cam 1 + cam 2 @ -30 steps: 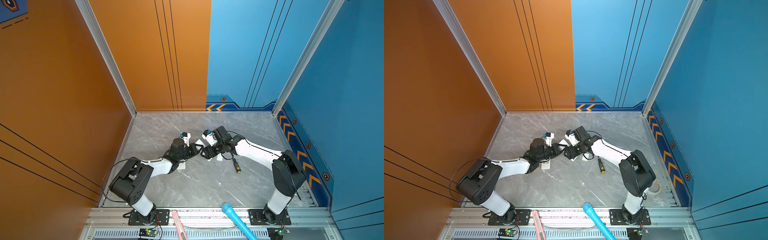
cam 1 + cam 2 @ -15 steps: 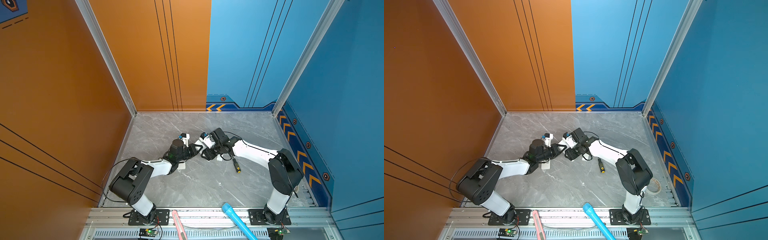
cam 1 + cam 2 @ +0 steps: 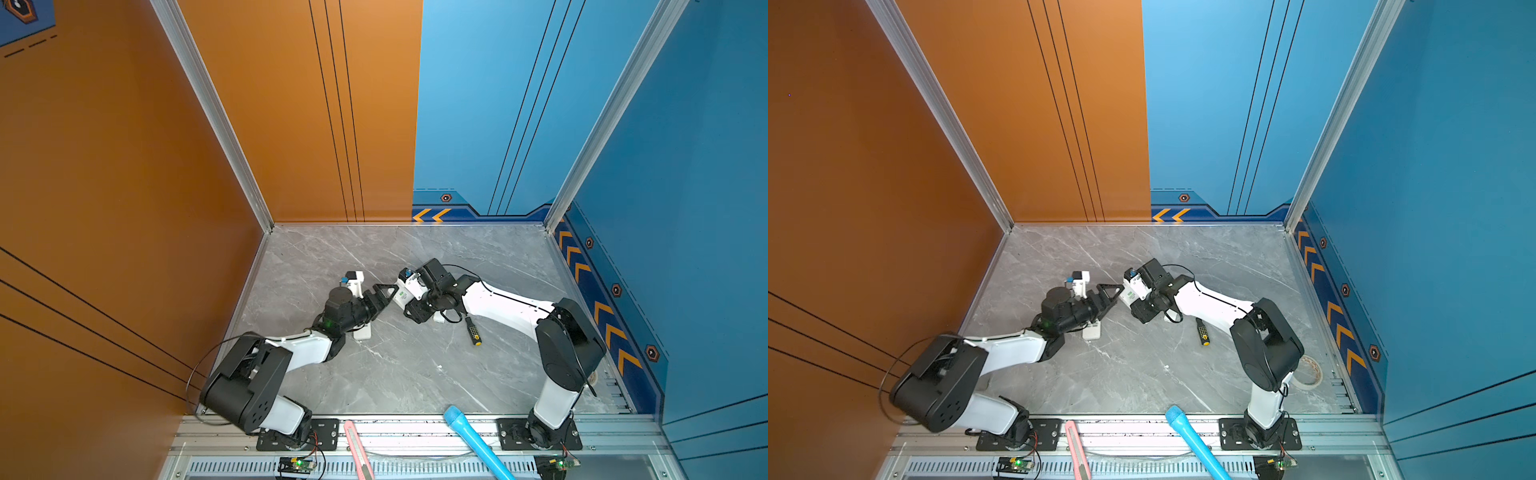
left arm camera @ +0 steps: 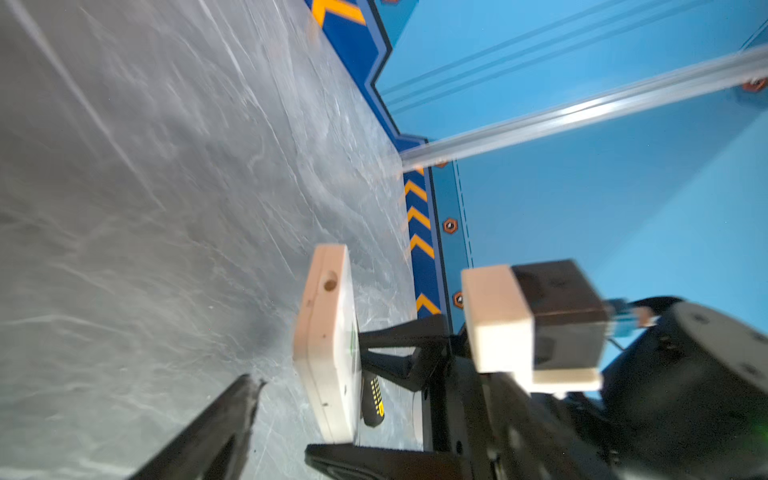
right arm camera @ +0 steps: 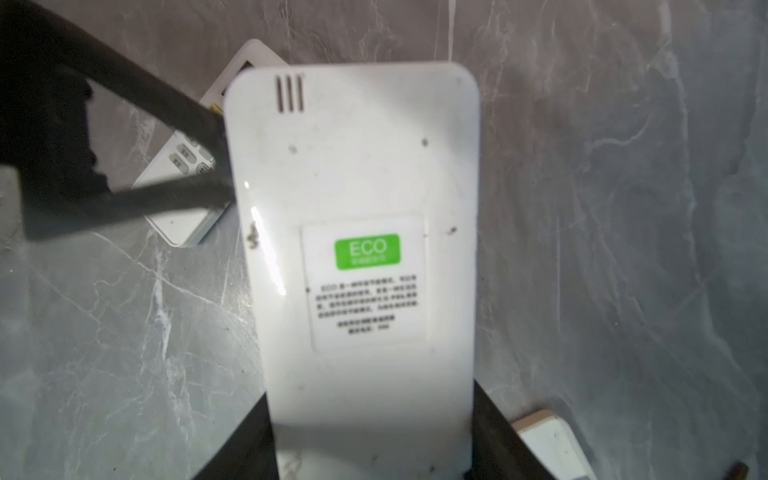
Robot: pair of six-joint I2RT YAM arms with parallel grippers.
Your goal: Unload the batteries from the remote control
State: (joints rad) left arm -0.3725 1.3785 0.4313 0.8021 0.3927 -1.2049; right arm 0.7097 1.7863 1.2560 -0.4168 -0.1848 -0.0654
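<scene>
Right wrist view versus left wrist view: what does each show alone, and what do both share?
Only the right wrist view: the back of the white remote, with its green ECO label and vent slots, plus a second remote lying buttons-up on the table. Only the left wrist view: the black-and-yellow handle of the screwdriver, the right arm's wrist camera, and orange chevrons on the blue wall. Both: the white remote (edge-on in the left wrist view) clamped in the right end effector, the table, and a finger of the open left end effector.
</scene>
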